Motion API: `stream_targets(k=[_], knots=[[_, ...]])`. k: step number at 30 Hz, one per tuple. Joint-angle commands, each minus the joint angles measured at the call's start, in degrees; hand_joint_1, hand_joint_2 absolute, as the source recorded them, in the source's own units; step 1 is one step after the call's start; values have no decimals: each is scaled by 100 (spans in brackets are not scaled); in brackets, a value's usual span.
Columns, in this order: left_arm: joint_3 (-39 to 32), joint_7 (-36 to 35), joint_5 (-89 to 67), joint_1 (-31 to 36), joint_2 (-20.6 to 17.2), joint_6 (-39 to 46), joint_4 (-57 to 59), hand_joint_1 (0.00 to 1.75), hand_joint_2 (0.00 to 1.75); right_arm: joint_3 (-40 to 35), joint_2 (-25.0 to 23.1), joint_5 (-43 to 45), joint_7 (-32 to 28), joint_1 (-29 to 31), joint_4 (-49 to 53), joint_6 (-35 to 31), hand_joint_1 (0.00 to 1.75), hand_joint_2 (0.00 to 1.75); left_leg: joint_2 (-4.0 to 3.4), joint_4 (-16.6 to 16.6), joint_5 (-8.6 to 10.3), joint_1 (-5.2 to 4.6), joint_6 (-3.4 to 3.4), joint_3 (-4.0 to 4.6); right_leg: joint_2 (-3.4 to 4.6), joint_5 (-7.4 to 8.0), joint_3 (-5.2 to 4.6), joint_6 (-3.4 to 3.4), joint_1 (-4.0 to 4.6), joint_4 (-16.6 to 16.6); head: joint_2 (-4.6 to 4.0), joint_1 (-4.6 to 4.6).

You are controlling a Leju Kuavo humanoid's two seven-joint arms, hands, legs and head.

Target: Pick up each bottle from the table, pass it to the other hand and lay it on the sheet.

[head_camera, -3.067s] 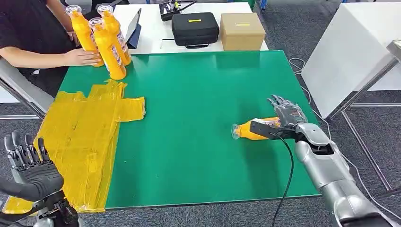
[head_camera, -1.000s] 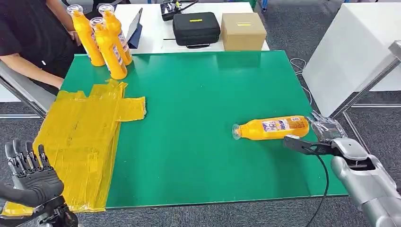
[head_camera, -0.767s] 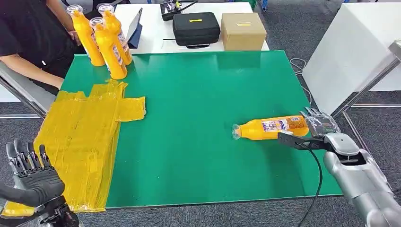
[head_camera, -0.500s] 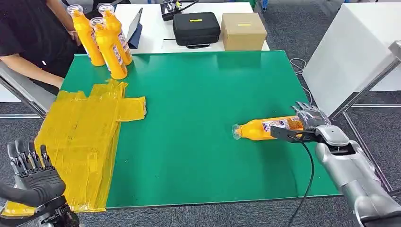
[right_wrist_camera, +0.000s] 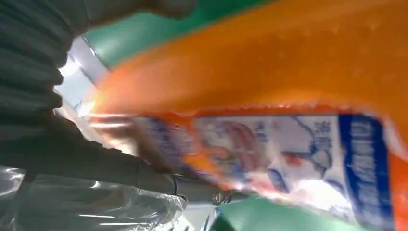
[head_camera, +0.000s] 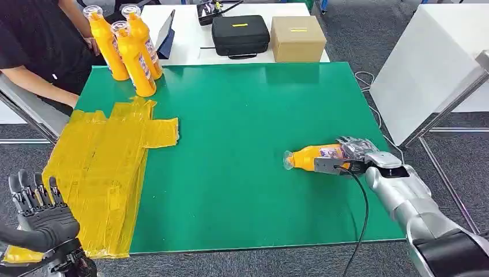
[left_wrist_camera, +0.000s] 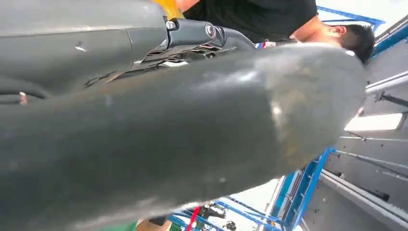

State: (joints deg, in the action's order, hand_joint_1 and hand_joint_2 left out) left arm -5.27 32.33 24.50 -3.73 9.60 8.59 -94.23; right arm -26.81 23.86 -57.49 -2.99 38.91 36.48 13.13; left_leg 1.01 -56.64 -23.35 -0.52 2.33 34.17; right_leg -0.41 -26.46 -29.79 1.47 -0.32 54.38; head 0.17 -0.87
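Bottle point(head_camera: 308, 157) lies on the green table point(head_camera: 242, 127); right hand point(head_camera: 357, 151) seemingly grasping it; left hand point(head_camera: 37, 205) released.

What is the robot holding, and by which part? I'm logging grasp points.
The right hand lies over the label end of the lying bottle; a firm grip cannot be told. The left hand holds nothing.

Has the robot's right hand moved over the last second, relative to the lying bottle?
Yes. The right hand has slid from beyond the lying bottle's base over its labelled body, toward its cap; the bottle's cap end has stayed put.
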Motion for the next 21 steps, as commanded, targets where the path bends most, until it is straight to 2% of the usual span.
stream_targets(k=[1,6,10,11,12,15,21], knots=[[103,21,127,91,-215,53,263,0,0,-629,503,503,42,-294,-273,365,175,175,11,8,-11,6,-13,-32,-15,-10,45,-1,6,-22,0,-2],[116,5,140,143,-217,67,269,0,0,-625,639,624,163,-482,-48,416,175,175,18,8,-6,8,-14,-37,-24,-7,49,-3,8,-27,0,-2],[141,-18,152,135,-238,52,319,0,0,-481,940,970,404,-940,569,362,175,175,16,9,-4,4,-9,-47,-21,-6,55,-4,4,-24,0,2],[142,-17,152,131,-238,50,320,0,0,-483,942,970,404,-952,570,361,175,175,25,12,-5,7,-18,-57,-32,-8,68,-6,7,-32,2,0],[142,-17,152,131,-238,50,320,0,0,-483,942,970,404,-952,570,361,175,175,21,7,-13,4,4,-66,-28,-11,24,-1,4,-26,0,2],[143,-15,154,117,-240,41,310,0,0,-469,942,990,439,-969,623,364,175,175,16,9,-18,2,9,-74,-19,-17,31,13,3,-28,0,2],[143,-15,154,117,-240,41,310,0,0,-469,942,990,439,-969,623,364,175,175,11,6,-22,1,9,-86,-17,-19,96,13,2,-29,0,0]])
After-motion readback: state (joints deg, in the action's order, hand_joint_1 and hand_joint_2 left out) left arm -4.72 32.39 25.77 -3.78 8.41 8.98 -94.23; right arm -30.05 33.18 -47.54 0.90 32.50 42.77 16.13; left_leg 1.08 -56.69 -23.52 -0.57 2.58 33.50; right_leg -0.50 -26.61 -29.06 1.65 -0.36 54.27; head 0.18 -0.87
